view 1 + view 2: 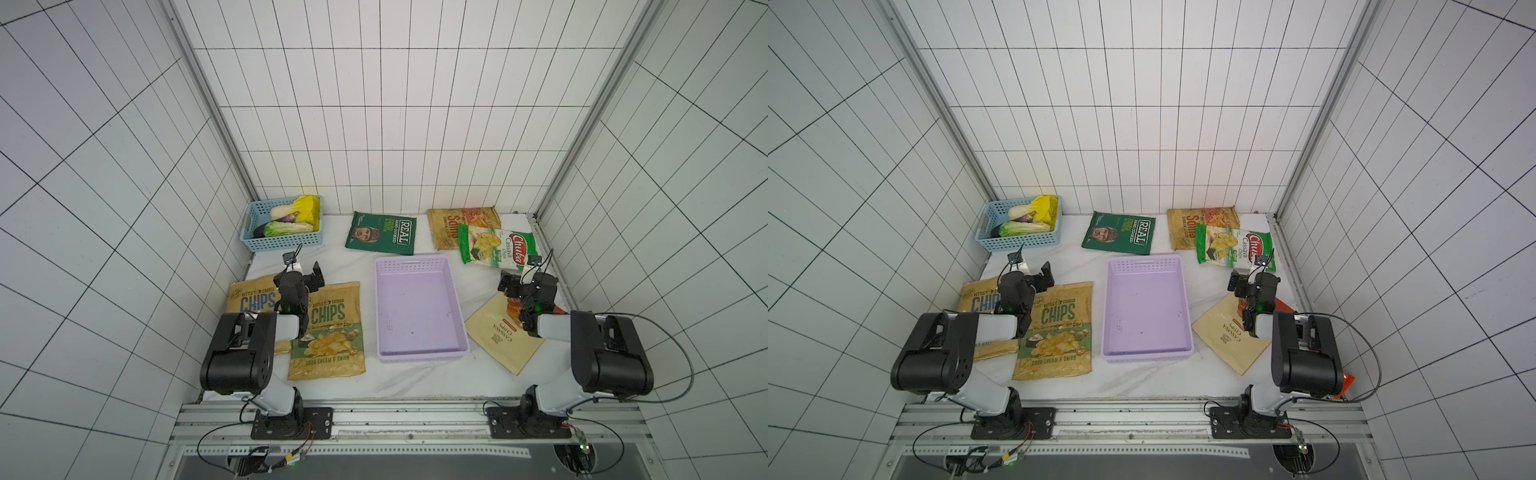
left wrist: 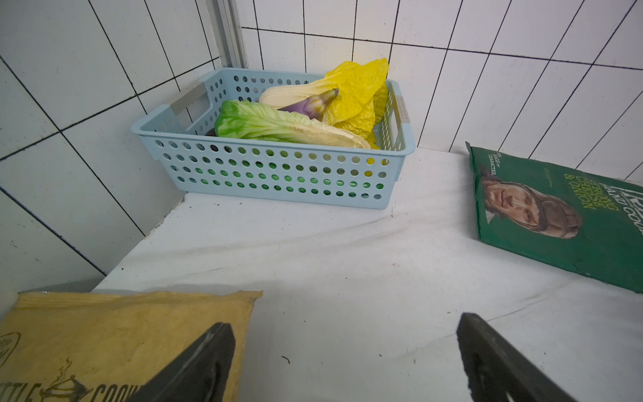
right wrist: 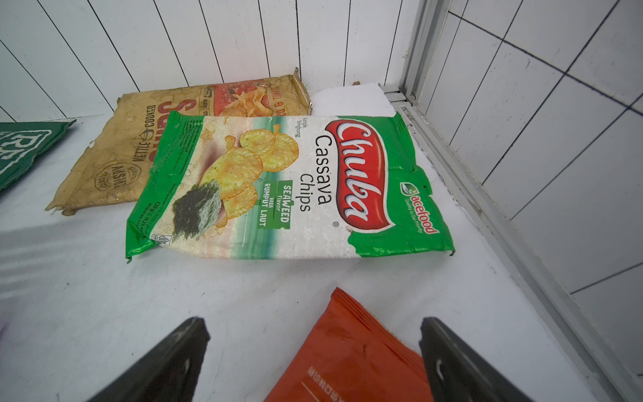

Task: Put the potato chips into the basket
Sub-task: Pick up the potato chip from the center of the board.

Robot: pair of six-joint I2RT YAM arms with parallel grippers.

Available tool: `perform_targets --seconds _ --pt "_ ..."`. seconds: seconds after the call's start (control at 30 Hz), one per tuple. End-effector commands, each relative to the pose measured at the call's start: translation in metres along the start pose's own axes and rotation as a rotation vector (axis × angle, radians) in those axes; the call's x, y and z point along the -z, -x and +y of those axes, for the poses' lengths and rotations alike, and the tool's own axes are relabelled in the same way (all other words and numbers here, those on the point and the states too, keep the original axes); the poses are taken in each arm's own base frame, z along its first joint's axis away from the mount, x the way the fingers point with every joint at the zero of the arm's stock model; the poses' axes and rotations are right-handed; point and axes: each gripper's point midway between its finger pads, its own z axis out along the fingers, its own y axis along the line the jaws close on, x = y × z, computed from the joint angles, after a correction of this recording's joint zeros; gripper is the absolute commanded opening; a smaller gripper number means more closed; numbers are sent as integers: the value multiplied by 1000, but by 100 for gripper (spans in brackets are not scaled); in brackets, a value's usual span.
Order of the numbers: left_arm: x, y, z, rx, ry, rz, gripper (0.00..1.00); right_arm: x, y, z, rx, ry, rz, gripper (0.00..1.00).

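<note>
The lilac basket [image 1: 415,264] sits empty between your pincers, so either can reach it. A tan CHIPS bag [image 2: 104,334] lies flat just beside the left pincer [image 2: 344,322], and the cream cassava bag [image 1: 496,338] beneath the right pincer [image 3: 313,323]. Both gape wide, holding nothing.

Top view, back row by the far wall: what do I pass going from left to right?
blue basket → dark green bag → tan bag → green and white bag, which lies partly on the tan one.
</note>
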Motion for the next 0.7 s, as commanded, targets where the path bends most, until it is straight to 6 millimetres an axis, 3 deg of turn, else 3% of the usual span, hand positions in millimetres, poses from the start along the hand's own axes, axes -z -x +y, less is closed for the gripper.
perform_targets --seconds 0.0,0.2,0.27,0.37,0.47,0.57,0.67 --pt "4 1 -3 6 -16 -4 98 5 -6 2 -5 1 11 99" --pt "6 7 -4 7 -21 -30 98 10 4 -1 2 -39 0 99" --pt "13 24 -7 -3 -35 -65 97 24 14 -13 -8 -159 31 99" --pt "29 36 -23 -79 -121 62 98 62 36 -26 -175 -276 127 99" --pt "56 44 -31 -124 -179 196 98 105 55 -26 -453 -286 121 99" --pt "101 42 -48 -173 -323 361 98 123 46 -5 -703 -139 107 99" --pt "149 38 -56 -191 -429 488 98 134 50 19 -789 46 99 99"
